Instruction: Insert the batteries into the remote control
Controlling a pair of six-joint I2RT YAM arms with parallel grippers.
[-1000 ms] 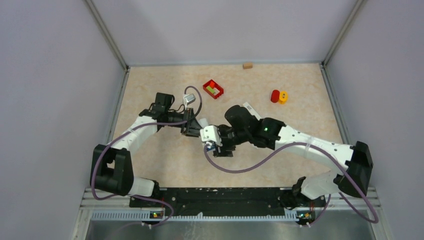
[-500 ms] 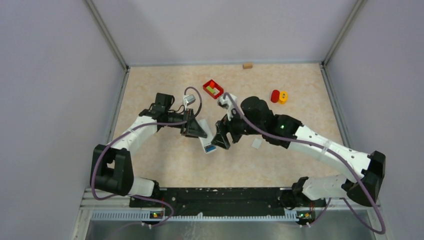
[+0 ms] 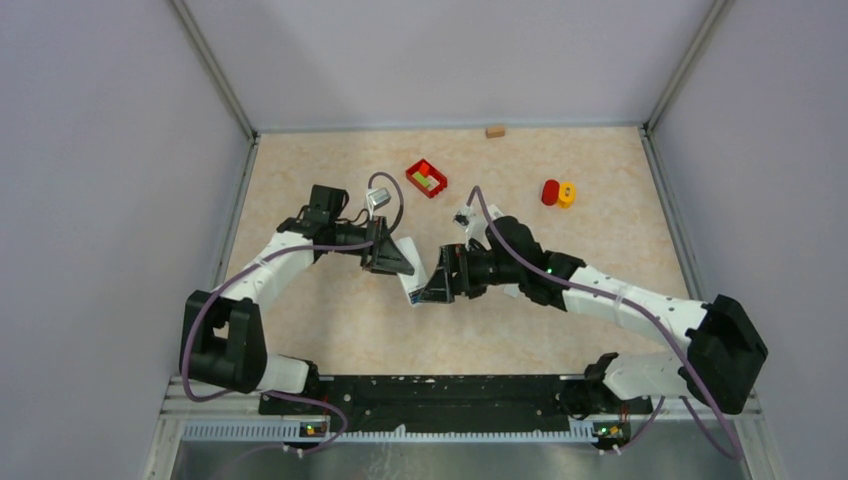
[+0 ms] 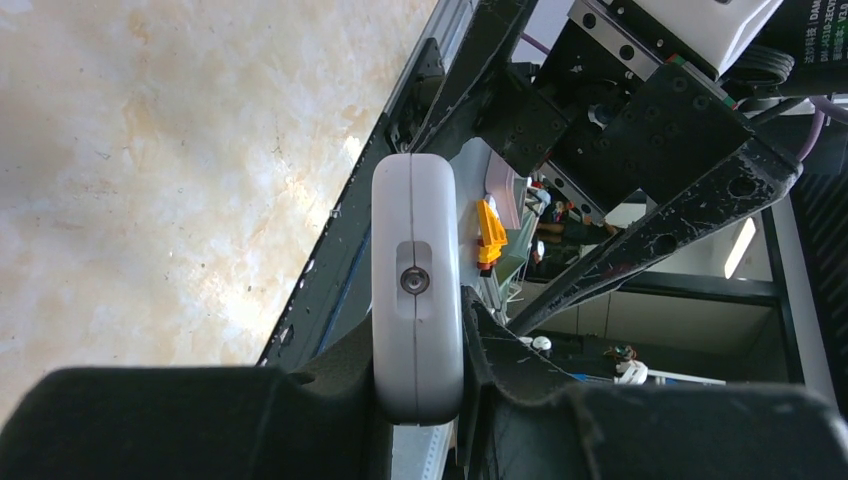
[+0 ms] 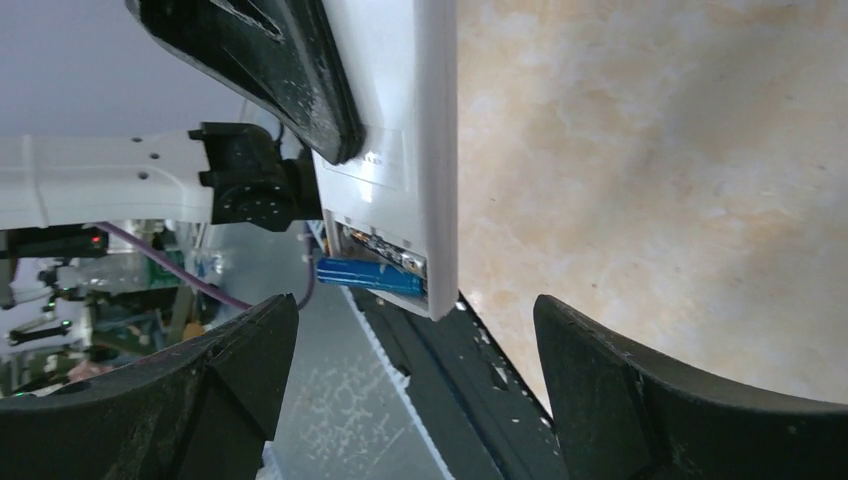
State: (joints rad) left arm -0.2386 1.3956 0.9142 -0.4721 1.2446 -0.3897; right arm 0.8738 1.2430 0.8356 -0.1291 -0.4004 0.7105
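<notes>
A white remote control (image 3: 411,288) is held off the table with my left gripper (image 3: 390,258) shut on it. The left wrist view shows the remote control (image 4: 417,290) end-on, pinched between the two black fingers of my left gripper (image 4: 420,400). In the right wrist view its battery compartment is open at the lower end of the remote control (image 5: 400,150), and a blue battery (image 5: 370,275) lies inside. My right gripper (image 5: 415,310) is open wide just below that end, with nothing between its fingers. In the top view the right gripper (image 3: 432,280) faces the remote's lower end.
A red tray (image 3: 426,178) with green and yellow pieces sits behind the arms. A red and yellow object (image 3: 557,193) lies at the back right, and a small wooden block (image 3: 494,131) rests against the far wall. The black mounting rail (image 3: 450,395) runs along the near edge.
My right gripper drew back from the remote's lower end and opened wide, its wrist dropping lower. The left gripper and the remote stayed put.
</notes>
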